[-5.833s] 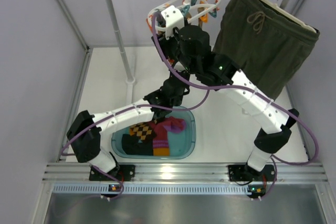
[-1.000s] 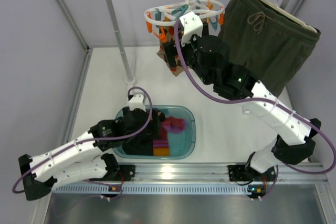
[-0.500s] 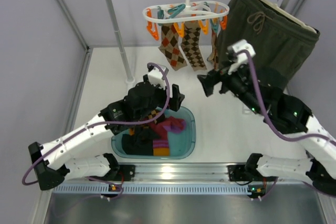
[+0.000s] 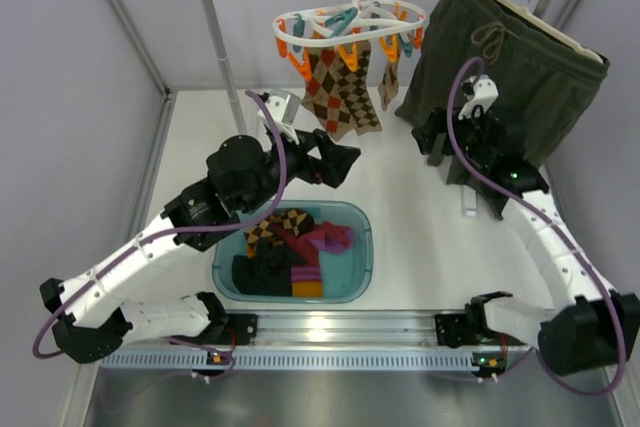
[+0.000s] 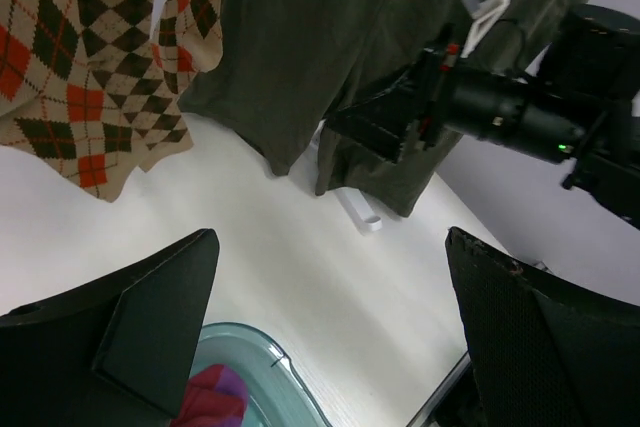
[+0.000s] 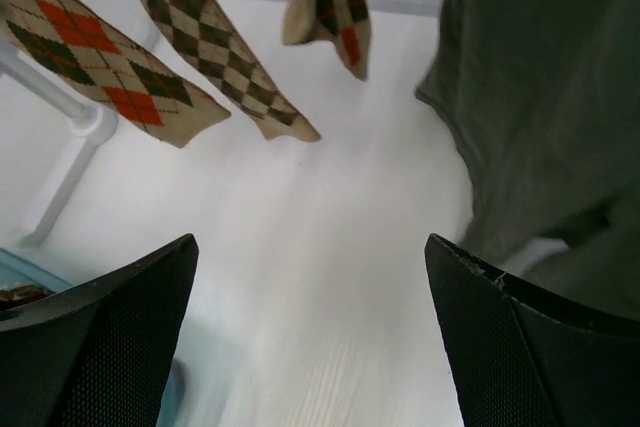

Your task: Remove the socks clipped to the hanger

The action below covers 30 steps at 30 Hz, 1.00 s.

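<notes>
The white hanger (image 4: pixel 352 20) with orange and teal pegs hangs by its hook from the rail. Three argyle socks are clipped to it: two overlapping (image 4: pixel 340 95) and one further right (image 4: pixel 390 72). They show in the left wrist view (image 5: pixel 85 77) and the right wrist view (image 6: pixel 120 67). My left gripper (image 4: pixel 345 165) is open and empty, just below the pair of socks (image 5: pixel 330 247). My right gripper (image 4: pixel 432 139) is open and empty too, to the right of the socks, against the shorts (image 6: pixel 310 247).
Olive-green shorts (image 4: pixel 510 67) hang on the rail at right. A teal basin (image 4: pixel 362 252) on the table holds black, argyle and purple-orange socks (image 4: pixel 290 252). The rail's white post (image 4: pixel 225 67) and foot (image 6: pixel 90 122) stand left of the hanger.
The right arm came down from the hanger and drew back right to the shorts. The left arm rose from the basin toward the hanging socks. The hanger has swung.
</notes>
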Tool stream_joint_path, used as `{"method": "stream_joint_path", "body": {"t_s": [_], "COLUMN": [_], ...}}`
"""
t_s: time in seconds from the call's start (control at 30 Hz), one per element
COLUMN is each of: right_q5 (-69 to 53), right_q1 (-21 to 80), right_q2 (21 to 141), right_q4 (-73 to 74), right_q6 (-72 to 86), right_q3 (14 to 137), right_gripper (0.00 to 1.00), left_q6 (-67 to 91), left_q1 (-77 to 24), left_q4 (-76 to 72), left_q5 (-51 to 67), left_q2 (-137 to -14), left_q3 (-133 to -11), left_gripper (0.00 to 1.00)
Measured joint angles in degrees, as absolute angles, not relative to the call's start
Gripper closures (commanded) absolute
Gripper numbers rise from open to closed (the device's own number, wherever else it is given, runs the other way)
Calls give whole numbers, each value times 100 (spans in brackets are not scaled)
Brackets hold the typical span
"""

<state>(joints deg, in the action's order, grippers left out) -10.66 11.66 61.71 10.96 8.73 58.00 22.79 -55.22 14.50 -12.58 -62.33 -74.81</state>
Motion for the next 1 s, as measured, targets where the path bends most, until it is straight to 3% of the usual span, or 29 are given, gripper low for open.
{"method": "stream_joint_path", "body": {"t_s": [0.17,0.47,0.73,0.77,0.83,0.87,0.93,1.0], "right_q5": [-1887,-2300,-2630,-2659,-2718,-2738,-2779,-2766], "right_q1": [1107,1100,1157,1164,1179,1184,1188,1188], "right_q2": [7116,8997,10136,10241,10401,10455,10562,10580], "right_q4": [-257,-2488,-3461,-3581,-3824,-3892,-4117,-4379], "right_q6": [919,1157,1424,1474,1529,1551,1634,1723], "right_q3": [5789,6305,7183,7255,7312,7323,7308,7153], "right_gripper": [7,16,24,27,54,76,89,95], "left_q6": [2279,2259,2237,2233,2224,2215,2198,2169], "left_q1": [-5520,-5522,-5522,-5522,-5522,-5522,-5520,-5520], "left_q4": [1461,1481,1531,1546,1590,1616,1680,1767], "left_q5": [-1194,-746,-663,-666,-666,-674,-692,-718], "left_q2": [-6200,-5835,-5352,-5328,-5299,-5299,-5301,-5304], "left_q3": [-7489,-7196,-6788,-6746,-6667,-6637,-6587,-6571], "left_gripper": [1,1,1,2,1,1,1,1]}}
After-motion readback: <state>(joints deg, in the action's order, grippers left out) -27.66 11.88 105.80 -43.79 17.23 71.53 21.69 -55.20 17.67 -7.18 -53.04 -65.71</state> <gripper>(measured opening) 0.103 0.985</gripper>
